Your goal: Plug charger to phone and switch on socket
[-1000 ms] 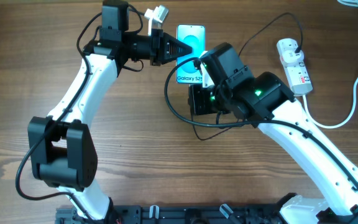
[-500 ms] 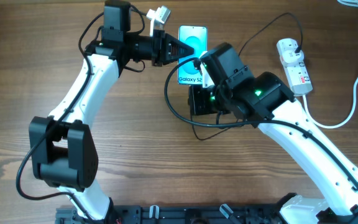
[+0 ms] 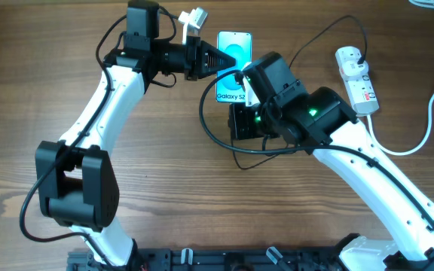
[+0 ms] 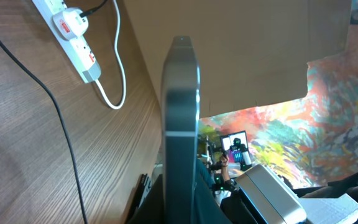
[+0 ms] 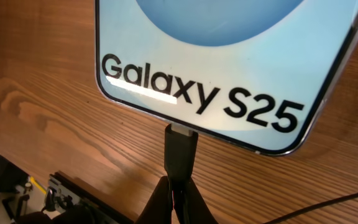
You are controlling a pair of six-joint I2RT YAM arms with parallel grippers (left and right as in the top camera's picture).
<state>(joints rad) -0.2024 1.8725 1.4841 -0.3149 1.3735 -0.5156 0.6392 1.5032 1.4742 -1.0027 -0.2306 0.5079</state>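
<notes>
The phone (image 3: 232, 64) with its turquoise screen and white "Galaxy S25" strip is held at its side edges by my left gripper (image 3: 218, 60), which is shut on it; the left wrist view shows its thin grey edge (image 4: 180, 112) between the fingers. My right gripper (image 5: 179, 193) is shut on the charger's small black plug (image 5: 180, 149), whose tip sits at the port in the phone's bottom edge (image 5: 229, 93). The thin black cable (image 3: 217, 139) loops under the right arm. The white socket strip (image 3: 357, 79) lies at the right, also in the left wrist view (image 4: 67, 31).
A thick white cord (image 3: 428, 113) runs from the socket toward the right edge. A white plug and thin cable (image 3: 330, 34) sit in the socket's far end. A small white clip-like piece (image 3: 190, 18) sits on top of the left gripper. The wooden table (image 3: 202, 203) lies below.
The phone and left gripper have shifted very slightly to the right since a second ago. The right arm holds still.
</notes>
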